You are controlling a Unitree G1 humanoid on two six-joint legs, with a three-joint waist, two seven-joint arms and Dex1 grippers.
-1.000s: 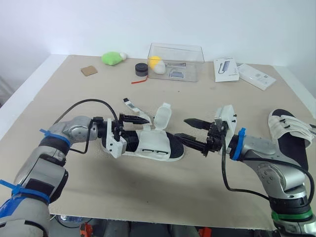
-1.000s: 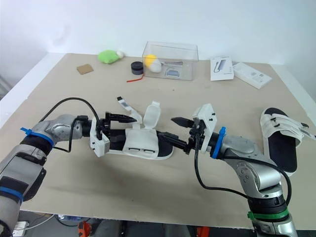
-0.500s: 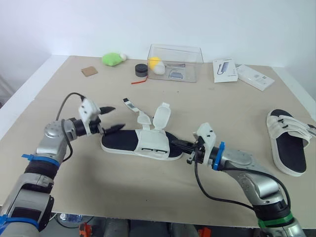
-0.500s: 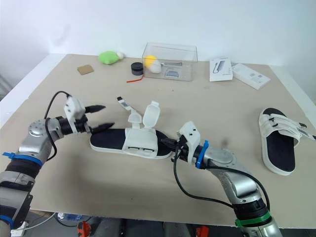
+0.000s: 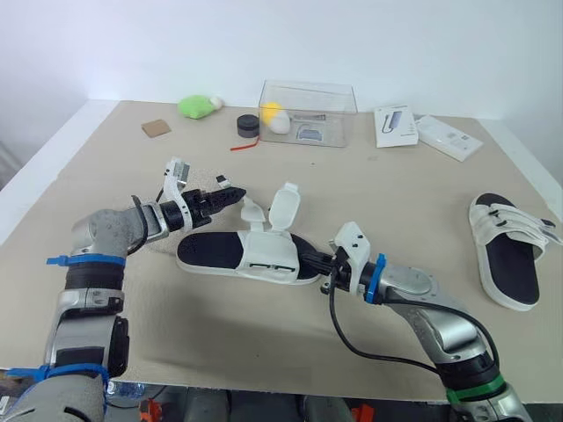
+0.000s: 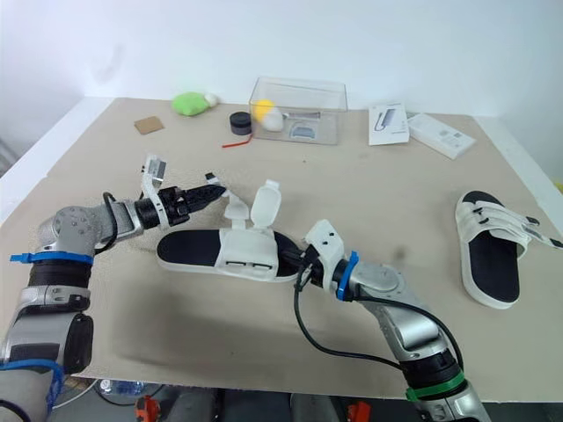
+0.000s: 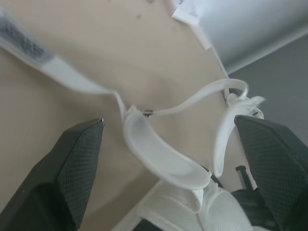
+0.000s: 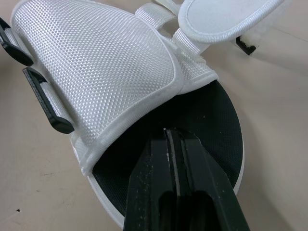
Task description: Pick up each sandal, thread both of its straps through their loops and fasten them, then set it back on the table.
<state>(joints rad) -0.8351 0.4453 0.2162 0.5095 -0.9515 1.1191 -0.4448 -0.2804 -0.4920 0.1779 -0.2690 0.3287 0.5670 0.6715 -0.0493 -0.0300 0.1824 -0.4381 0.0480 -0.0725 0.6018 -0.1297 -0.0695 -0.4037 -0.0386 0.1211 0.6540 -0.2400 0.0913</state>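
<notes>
The open sandal (image 5: 242, 256) lies mid-table. A loose strap (image 5: 250, 209) is framed by the left gripper (image 5: 223, 197), its fingers spread. The right gripper (image 5: 319, 266), its fingers pressed together, rests on the footbed's end. The strap is best centred and pinched near its tip while the sole is pinned.

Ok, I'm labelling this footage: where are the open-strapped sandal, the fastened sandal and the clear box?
open-strapped sandal (image 5: 214, 250), left eye view, bare black footbed
fastened sandal (image 5: 511, 267), left eye view, black footbed
clear box (image 5: 334, 116), left eye view, front wall
</notes>
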